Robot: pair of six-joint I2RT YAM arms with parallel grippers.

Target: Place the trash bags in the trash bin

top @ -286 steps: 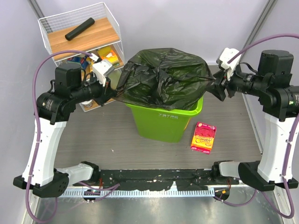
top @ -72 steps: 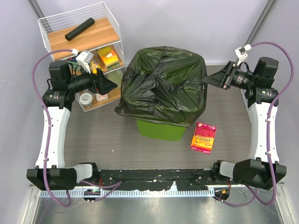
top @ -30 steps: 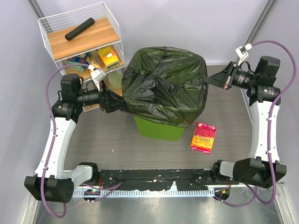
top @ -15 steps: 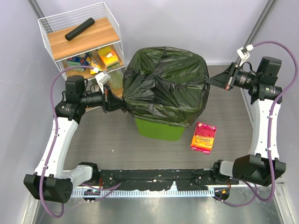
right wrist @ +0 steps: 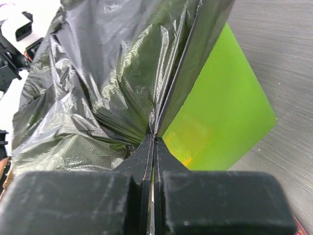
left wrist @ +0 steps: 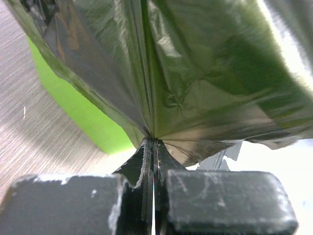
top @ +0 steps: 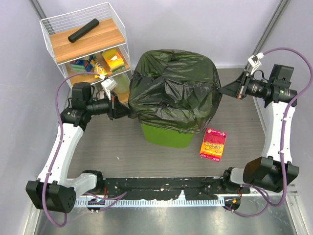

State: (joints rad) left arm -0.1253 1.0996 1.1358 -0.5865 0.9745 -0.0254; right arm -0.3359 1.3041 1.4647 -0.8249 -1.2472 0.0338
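Observation:
The trash bag (top: 173, 88), glossy crinkled black plastic, is draped over the top of the lime-green trash bin (top: 164, 136) and covers its rim. My left gripper (top: 128, 111) is shut on the bag's left edge. My right gripper (top: 221, 90) is shut on its right edge. In the left wrist view the film of the bag (left wrist: 205, 73) fans out from the pinched left gripper (left wrist: 153, 143), with the bin (left wrist: 73, 112) below it. In the right wrist view the bag (right wrist: 98, 88) pleats into the right gripper (right wrist: 154, 140) beside the bin wall (right wrist: 220, 117).
A white wire shelf rack (top: 115, 21) stands at the back left, with a slim black roll (top: 83, 30) on its wooden top and small items on its lower shelf. A red snack packet (top: 213, 144) lies on the table to the right of the bin.
My left gripper went from open beside the bag to shut on its left edge. The right gripper, now shut on the bag, shifted slightly down and right, and the bag looks more stretched.

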